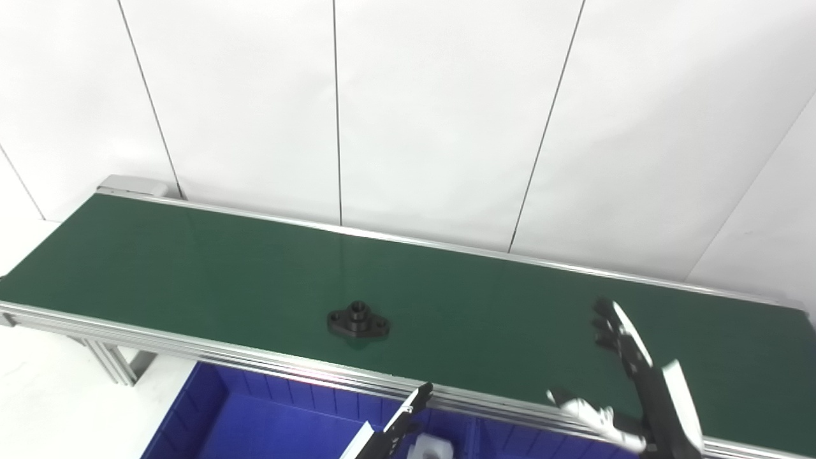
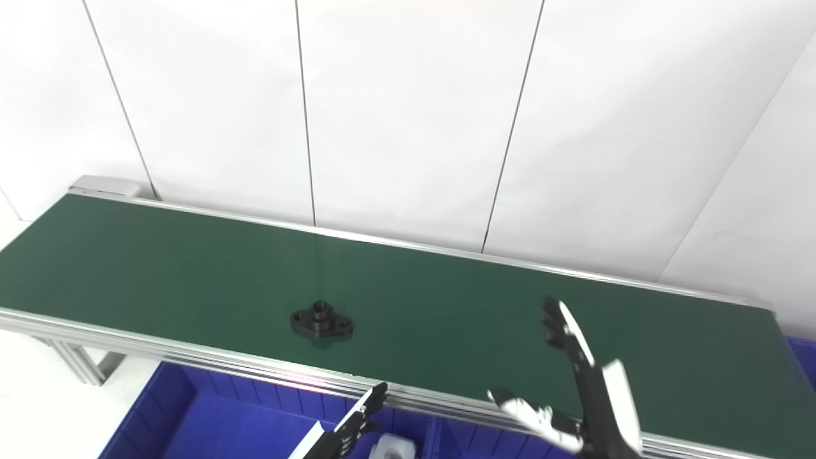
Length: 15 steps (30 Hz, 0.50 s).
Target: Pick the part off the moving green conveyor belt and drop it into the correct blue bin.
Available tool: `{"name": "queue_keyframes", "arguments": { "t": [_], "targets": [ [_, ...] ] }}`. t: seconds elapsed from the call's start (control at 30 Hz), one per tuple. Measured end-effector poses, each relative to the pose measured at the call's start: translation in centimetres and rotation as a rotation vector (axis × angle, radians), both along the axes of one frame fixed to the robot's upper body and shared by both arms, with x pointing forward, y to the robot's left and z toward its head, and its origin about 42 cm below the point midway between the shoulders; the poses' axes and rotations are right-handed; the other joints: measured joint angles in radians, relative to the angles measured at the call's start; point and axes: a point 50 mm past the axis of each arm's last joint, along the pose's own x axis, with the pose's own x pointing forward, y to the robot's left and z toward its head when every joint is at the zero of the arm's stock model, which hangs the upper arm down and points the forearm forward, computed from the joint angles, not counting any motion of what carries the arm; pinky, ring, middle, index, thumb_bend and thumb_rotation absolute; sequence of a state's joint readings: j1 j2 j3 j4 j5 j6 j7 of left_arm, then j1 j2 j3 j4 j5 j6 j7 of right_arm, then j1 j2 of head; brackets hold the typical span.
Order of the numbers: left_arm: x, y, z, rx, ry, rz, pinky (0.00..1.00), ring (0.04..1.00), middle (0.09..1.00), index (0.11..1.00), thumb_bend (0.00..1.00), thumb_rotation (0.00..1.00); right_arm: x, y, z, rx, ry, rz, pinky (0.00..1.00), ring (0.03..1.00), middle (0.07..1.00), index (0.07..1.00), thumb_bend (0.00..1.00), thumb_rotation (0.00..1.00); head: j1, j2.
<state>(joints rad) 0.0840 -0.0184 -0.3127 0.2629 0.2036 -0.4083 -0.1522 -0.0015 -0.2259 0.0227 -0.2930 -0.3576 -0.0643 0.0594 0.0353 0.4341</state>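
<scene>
A black flanged part (image 1: 358,320) with a raised hub lies flat on the green conveyor belt (image 1: 191,261), near its front edge, left of centre. My right hand (image 1: 628,376) is open above the belt's right part, fingers stretched up and thumb spread to the left, well to the right of the part and apart from it. My left hand (image 1: 398,424) shows only its fingertips at the bottom edge, over the blue bin (image 1: 210,421), below and right of the part. It holds nothing that I can see.
The blue bin in front of the belt has a divider, and a white part (image 1: 433,447) lies in it by my left hand. Another blue bin edge (image 2: 804,357) shows at the far right. The belt's aluminium frame (image 1: 210,349) and a white wall bound the scene.
</scene>
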Motion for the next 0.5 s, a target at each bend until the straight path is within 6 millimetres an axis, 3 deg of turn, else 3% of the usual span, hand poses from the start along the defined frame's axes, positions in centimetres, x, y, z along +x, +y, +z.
{"name": "queue_keyframes", "arguments": {
  "t": [0.3, 0.5],
  "targets": [
    [0.0, -0.2, 0.0, 0.001, -0.015, 0.013, 0.93, 0.988, 1.0, 1.0, 0.81, 0.49, 6.2, 2.9, 5.7, -0.223, 0.047, 0.083, 0.67, 0.771, 0.835, 0.848, 0.81, 0.41, -0.034, 0.014],
    [0.0, -0.2, 0.3, -0.002, -0.022, 0.011, 0.91, 0.973, 0.991, 0.986, 0.82, 0.48, 8.9, 5.2, 6.4, -0.328, 0.119, 0.103, 0.66, 0.745, 0.803, 0.833, 0.83, 0.4, -0.054, 0.034]
  ]
}}
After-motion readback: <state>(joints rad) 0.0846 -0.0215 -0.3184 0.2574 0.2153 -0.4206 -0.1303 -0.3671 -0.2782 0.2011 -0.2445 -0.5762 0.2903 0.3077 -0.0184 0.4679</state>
